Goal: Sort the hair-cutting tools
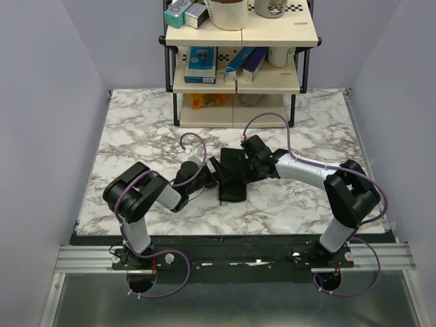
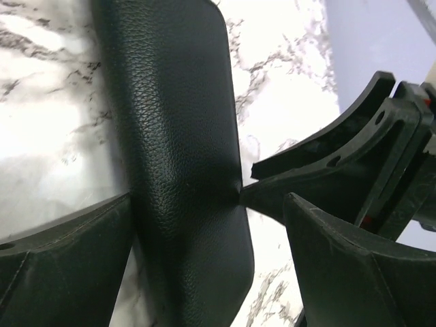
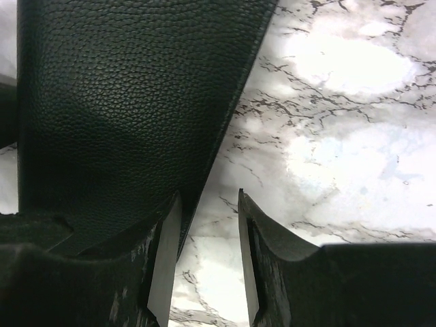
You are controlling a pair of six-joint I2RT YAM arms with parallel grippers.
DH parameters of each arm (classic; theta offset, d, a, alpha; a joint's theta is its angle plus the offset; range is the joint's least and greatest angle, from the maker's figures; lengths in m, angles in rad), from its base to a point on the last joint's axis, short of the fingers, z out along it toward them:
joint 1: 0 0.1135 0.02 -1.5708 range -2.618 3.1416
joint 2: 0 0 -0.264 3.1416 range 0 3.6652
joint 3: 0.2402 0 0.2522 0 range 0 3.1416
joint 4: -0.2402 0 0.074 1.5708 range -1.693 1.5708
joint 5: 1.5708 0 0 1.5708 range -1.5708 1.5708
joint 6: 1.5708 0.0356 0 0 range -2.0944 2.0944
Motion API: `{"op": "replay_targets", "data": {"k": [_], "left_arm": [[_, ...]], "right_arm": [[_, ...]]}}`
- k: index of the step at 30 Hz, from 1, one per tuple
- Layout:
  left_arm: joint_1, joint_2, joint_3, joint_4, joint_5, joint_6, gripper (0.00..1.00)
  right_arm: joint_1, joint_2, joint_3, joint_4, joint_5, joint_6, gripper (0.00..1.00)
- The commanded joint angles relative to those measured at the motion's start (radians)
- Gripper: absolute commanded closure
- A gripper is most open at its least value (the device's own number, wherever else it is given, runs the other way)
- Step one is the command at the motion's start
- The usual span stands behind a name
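Hair-cutting tools first: honestly can't tell where the combs or scissors are, none of them is out where I can make it out. Nearest me, the two arms are bolted at the table's [image 1: 136, 136] front edge, both elbows bent and reaching in toward the middle of the marble top. They meet at a flat black leather-look pouch [image 1: 233, 182] lying there. The left gripper [image 2: 204, 204] straddles it, fingers [image 2: 61, 272] spread really wide with the pouch running between them, neither one pressing on it as far as I can see. The right gripper [image 3: 209, 197] comes in from the other side, fingers [image 3: 286, 272] about half apart with bare marble showing in the gap; one tip sits right at the pouch's edge, not pinching anything. Further back, against the wall, there's a shelf rack [image 1: 235, 88] with a blue box [image 1: 201, 65] and a purple box [image 1: 253, 63] on the middle shelf and a white pot [image 1: 228, 13] on top.
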Motion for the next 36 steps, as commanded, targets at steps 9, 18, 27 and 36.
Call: {"op": "replay_targets", "data": {"k": [9,18,27,36], "left_arm": [[-0.017,0.347,0.018,0.089,0.259,-0.039,0.12],[-0.019,0.421,0.106,0.03,0.362,0.001,0.26],[-0.019,0.43,0.178,-0.032,0.361,0.006,0.92],[-0.036,0.121,0.143,-0.28,0.102,0.009,1.0]], "right_arm": [[0.005,0.068,-0.051,-0.019,0.005,-0.027,0.53],[0.005,0.056,-0.073,-0.003,0.025,-0.041,0.53],[0.005,0.018,-0.108,0.008,0.026,-0.043,0.52],[0.042,-0.259,-0.209,-0.007,-0.056,0.048,0.52]]}}
